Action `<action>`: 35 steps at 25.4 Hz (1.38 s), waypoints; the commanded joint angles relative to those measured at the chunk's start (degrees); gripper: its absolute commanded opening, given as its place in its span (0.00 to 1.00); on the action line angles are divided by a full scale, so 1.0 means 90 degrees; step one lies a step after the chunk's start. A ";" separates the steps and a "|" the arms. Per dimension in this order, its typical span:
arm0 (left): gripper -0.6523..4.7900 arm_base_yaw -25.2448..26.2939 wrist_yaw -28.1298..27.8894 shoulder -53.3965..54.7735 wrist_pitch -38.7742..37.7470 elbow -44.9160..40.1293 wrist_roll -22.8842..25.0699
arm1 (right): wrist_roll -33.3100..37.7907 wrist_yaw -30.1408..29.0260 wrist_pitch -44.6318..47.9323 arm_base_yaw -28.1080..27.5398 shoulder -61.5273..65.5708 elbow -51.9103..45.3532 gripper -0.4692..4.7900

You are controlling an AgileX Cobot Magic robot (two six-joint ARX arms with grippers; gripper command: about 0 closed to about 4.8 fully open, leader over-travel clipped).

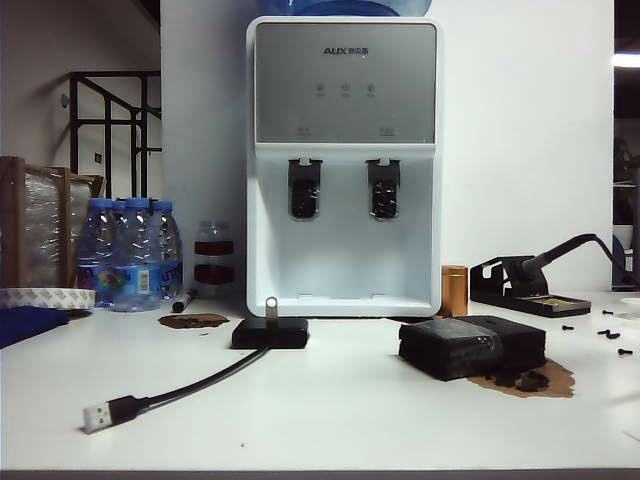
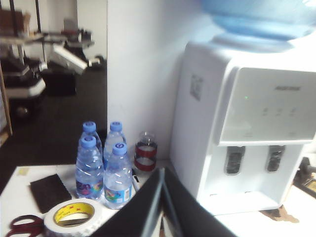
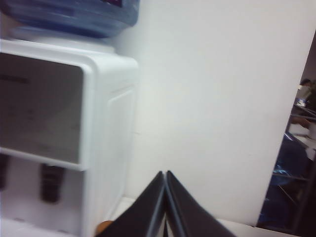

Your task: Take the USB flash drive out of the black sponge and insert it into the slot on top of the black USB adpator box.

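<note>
USB flash drive (image 1: 271, 305) stands upright in the black USB adpator box (image 1: 270, 333), with bare table (image 1: 330, 420) around it and the black sponge (image 1: 470, 347) well apart. Left gripper (image 2: 163, 173) and right gripper (image 3: 165, 174), both pressed together and empty, show only in their wrist views, cut off at the frame edge.

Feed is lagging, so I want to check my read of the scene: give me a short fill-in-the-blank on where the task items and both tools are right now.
1. The USB flash drive stands upright in the top of the black USB adpator box, not in the black ____.
2. The black sponge lies to the ____ of the box in the exterior view.
3. The left tool and right tool, each seen only in its wrist view, are both ____ and hold nothing.

Missing words: sponge; right; shut
</note>
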 commanded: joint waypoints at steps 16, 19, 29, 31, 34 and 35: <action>0.11 0.0012 0.0007 -0.3269 -0.3208 -0.0255 0.0588 | 0.1559 -0.0202 -0.2375 -0.0056 -0.4787 -0.2023 0.08; 0.11 0.0010 0.0007 -0.3274 -0.3441 -0.0384 0.0503 | 0.1659 -0.0165 -0.2460 -0.0046 -0.4789 -0.2229 0.08; 0.11 0.0010 -0.0534 -0.3274 0.0967 -0.3036 0.0544 | 0.1860 -0.0066 -0.1423 -0.0046 -0.4792 -0.3497 0.08; 0.11 0.0010 -0.0529 -0.3274 0.1642 -0.3485 0.0520 | 0.1855 -0.0085 -0.1685 -0.0046 -0.4792 -0.3619 0.08; 0.11 0.0010 -0.0537 -0.3279 0.2166 -0.4163 0.0525 | 0.1807 -0.0107 -0.1953 -0.0046 -0.4792 -0.3616 0.08; 0.11 0.0010 -0.0498 -0.3279 0.2181 -0.4379 0.0525 | 0.1804 -0.0080 -0.1987 -0.0046 -0.4792 -0.3616 0.08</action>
